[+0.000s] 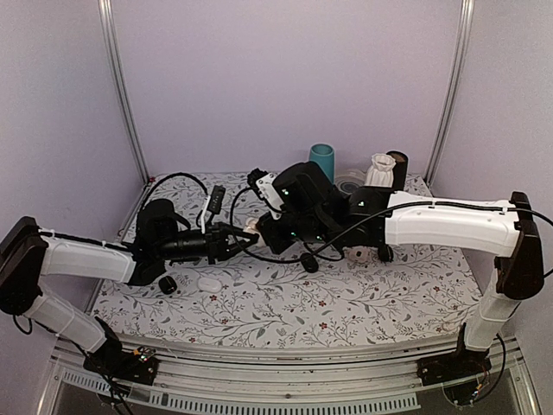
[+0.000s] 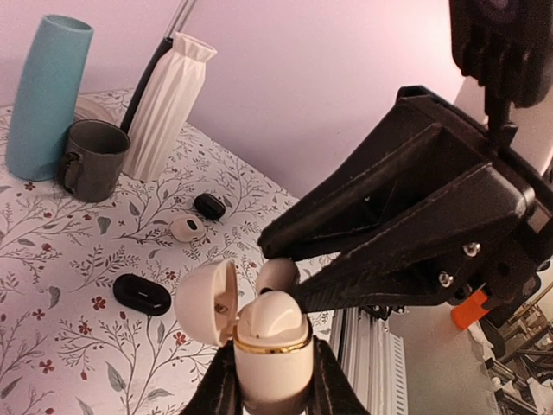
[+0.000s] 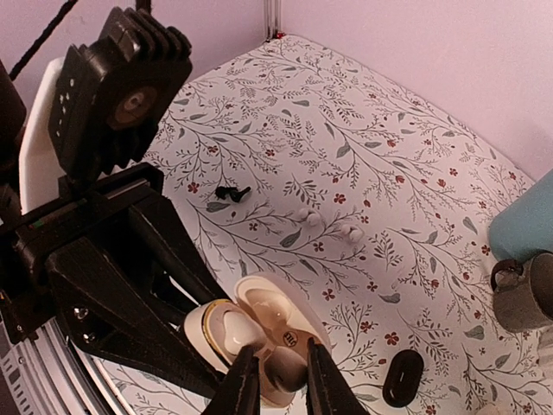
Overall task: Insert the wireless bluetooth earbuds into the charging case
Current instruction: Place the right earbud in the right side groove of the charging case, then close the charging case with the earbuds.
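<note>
Mid-table, the left gripper (image 2: 272,391) is clamped tight on a cream pebble-shaped charging case with a gold rim (image 2: 272,367), its lid hinged open. One cream earbud (image 2: 270,316) sits inside. Just right of it, the right gripper (image 3: 283,385) has its fingers narrowly apart around a second cream bud (image 2: 275,275); I cannot tell whether it grips it.

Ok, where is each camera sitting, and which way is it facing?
Top external: high behind the robot, looking down on the table; left arm and right arm show.
Left wrist: looks past the left gripper at the charging case it holds; right gripper opposite.
Right wrist: looks down past its own fingers at that case.
Shared: both wrist views see the case and teal vase.
</note>
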{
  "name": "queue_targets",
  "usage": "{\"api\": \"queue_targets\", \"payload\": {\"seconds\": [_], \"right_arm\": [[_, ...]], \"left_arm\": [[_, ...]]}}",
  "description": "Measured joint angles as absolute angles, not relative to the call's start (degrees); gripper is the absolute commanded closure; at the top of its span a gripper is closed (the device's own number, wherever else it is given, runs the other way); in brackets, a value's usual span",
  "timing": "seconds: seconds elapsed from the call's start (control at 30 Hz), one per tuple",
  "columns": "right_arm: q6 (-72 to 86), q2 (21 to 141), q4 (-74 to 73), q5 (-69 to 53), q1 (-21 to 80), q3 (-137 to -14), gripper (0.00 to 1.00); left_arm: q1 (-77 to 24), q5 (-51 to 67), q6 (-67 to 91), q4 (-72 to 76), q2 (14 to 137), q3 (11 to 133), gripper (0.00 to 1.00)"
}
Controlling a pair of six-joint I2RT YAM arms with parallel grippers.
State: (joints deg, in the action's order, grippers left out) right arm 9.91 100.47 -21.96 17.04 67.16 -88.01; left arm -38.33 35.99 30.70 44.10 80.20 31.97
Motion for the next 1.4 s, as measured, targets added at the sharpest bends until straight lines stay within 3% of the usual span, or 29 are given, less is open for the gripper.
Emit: {"api": "queue_targets", "payload": {"seconds": [0.77, 1.4], "right_arm": [[15.8, 101.3, -22.5, 7.3, 66.8, -90.2, 0.75], [18.5, 93.8, -16.5, -3.8, 61.6, -82.6, 0.7]], "left_arm": [[-38.1, 31.5, 30.1, 47.7, 76.4, 28.9, 1.0], [-38.1, 30.0, 28.8, 50.4, 74.6, 28.8, 1.0]]}}
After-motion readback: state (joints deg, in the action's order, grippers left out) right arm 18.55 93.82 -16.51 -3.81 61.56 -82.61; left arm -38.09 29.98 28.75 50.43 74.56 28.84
